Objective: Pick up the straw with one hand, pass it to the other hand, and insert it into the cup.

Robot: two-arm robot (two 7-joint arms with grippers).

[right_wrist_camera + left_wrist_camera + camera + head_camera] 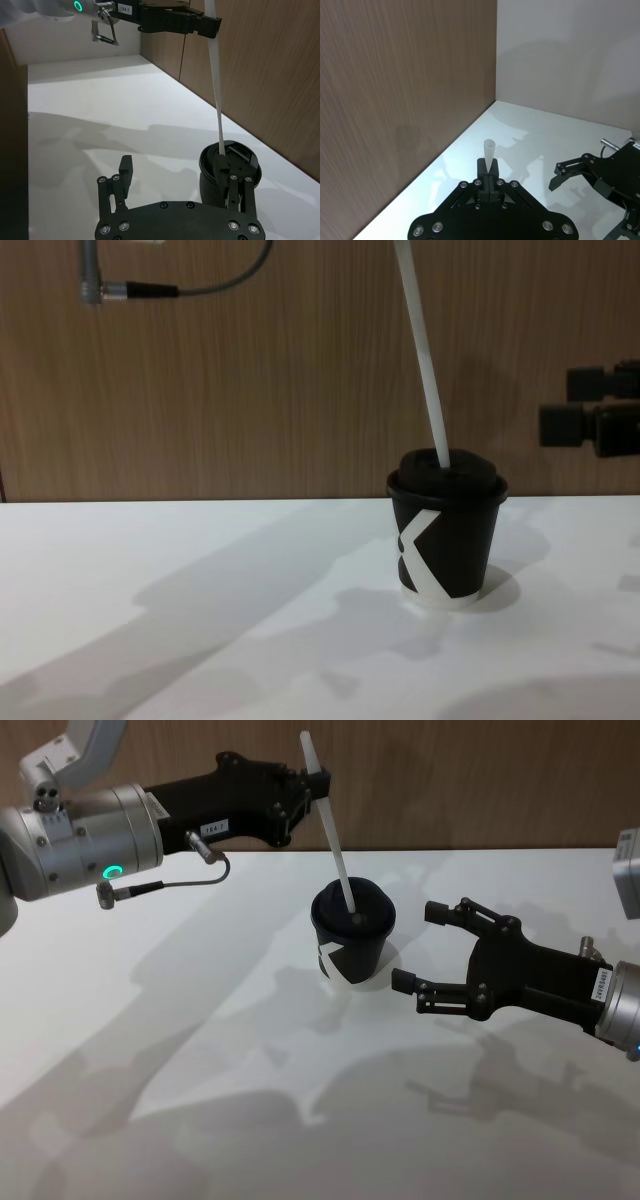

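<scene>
The black cup with a white angular mark and black lid stands mid-table, also seen in the chest view. The white straw leans over it, its lower end at the lid's opening; how deep it goes I cannot tell. My left gripper, on a silver wrist with a green ring, is shut on the straw's upper part, and the straw tip pokes out past its fingers. My right gripper stands open just right of the cup, holding nothing, with the cup beside one finger.
The white table ends at a wood-panel wall close behind the cup. A thin cable loops under the left wrist. Open tabletop lies to the left and front of the cup.
</scene>
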